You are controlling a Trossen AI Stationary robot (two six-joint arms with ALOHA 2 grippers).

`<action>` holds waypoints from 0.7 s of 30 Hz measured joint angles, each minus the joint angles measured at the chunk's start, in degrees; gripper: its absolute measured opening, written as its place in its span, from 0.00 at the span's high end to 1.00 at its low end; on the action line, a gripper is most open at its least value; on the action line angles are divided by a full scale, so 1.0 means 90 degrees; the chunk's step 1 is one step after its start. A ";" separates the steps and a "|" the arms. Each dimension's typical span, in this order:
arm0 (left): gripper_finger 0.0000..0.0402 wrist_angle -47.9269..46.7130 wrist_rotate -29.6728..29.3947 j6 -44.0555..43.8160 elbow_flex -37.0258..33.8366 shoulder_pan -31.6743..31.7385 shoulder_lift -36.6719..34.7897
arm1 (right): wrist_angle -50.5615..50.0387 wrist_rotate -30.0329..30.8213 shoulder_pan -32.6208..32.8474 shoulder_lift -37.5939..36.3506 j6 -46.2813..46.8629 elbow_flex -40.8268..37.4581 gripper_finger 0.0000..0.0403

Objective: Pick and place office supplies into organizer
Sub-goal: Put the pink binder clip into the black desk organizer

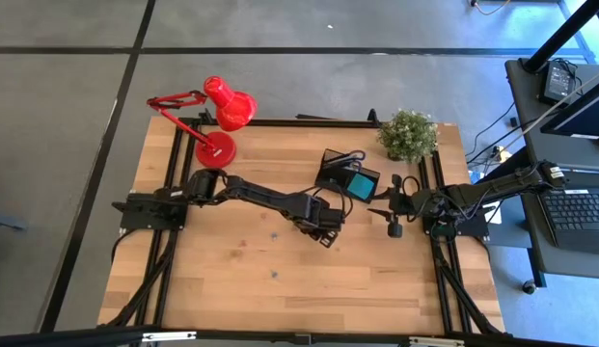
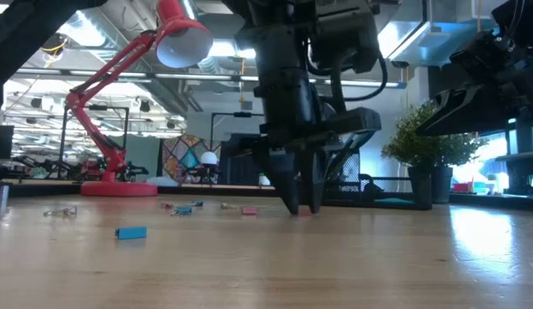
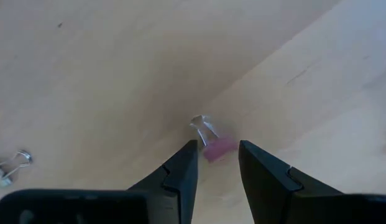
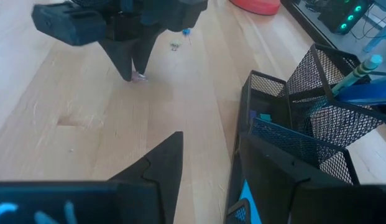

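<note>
A small pink binder clip (image 3: 219, 149) with silvery wire handles lies on the wooden table near its middle. My left gripper (image 3: 217, 145) points down over it, open, with one fingertip on either side of the clip and close above the tabletop (image 2: 302, 206). The black mesh organizer (image 1: 343, 173) stands near the back of the table just right of the middle and holds a teal sticky-note pad (image 1: 363, 185) and blue-topped pens (image 4: 360, 74). My right gripper (image 4: 208, 146) waits open beside the organizer, with nothing between its fingers.
More small clips lie scattered on the table: a blue one (image 2: 130, 233), a silvery one (image 2: 60, 211) and others (image 2: 182, 209). A red desk lamp (image 1: 222, 120) stands at the far left and a potted plant (image 1: 408, 135) at the far right.
</note>
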 joint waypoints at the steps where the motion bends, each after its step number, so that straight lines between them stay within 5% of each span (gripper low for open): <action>1: 0.72 -0.0006 0.0019 0.0002 0.0011 0.0000 0.0019 | 0.0000 0.0000 -0.0002 0.0000 0.0000 0.0000 0.60; 21: 0.72 -0.0188 0.0207 0.0463 0.0006 0.0043 0.0073 | -0.0018 0.0000 -0.0001 -0.0002 0.0036 0.0000 0.60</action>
